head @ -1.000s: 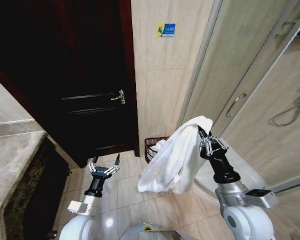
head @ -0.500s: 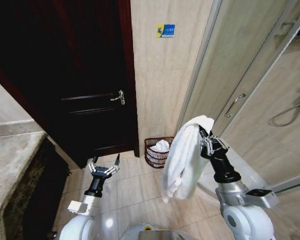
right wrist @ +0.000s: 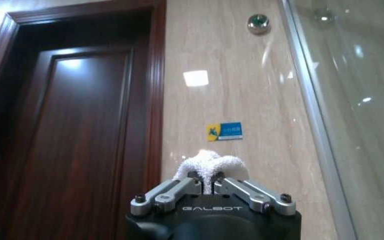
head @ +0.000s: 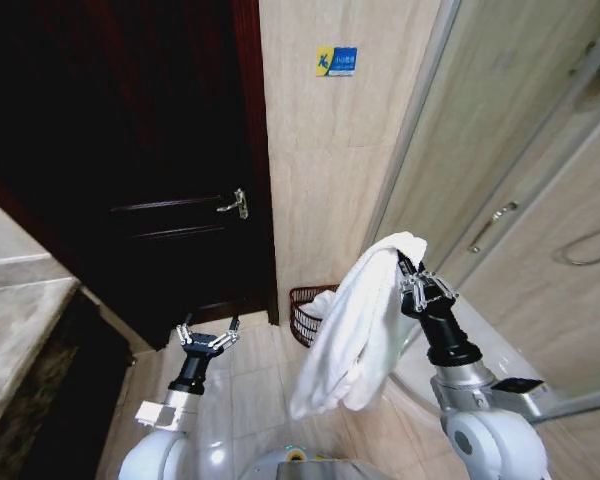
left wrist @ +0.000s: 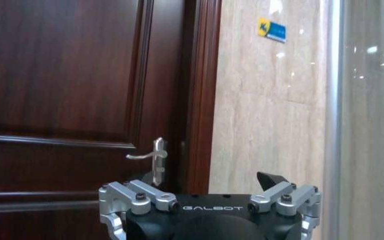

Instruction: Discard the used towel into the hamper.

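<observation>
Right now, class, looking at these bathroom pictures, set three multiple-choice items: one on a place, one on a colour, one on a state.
1. Where does the hamper stand?
A. On the floor at the foot of the tiled wall, beside the dark door
B. On the counter
C. Inside the shower

2. What colour is the towel?
A. Blue
B. White
C. Brown

3. What state is the right pincer in?
A. Open and empty
B. Shut on the hamper's rim
C. Shut on the towel

Answers: 
1 A, the head view shows it low against the wall by the door. 
2 B, it hangs white. 
3 C, its fingers pinch the cloth; the left pincer is spread open.
</observation>
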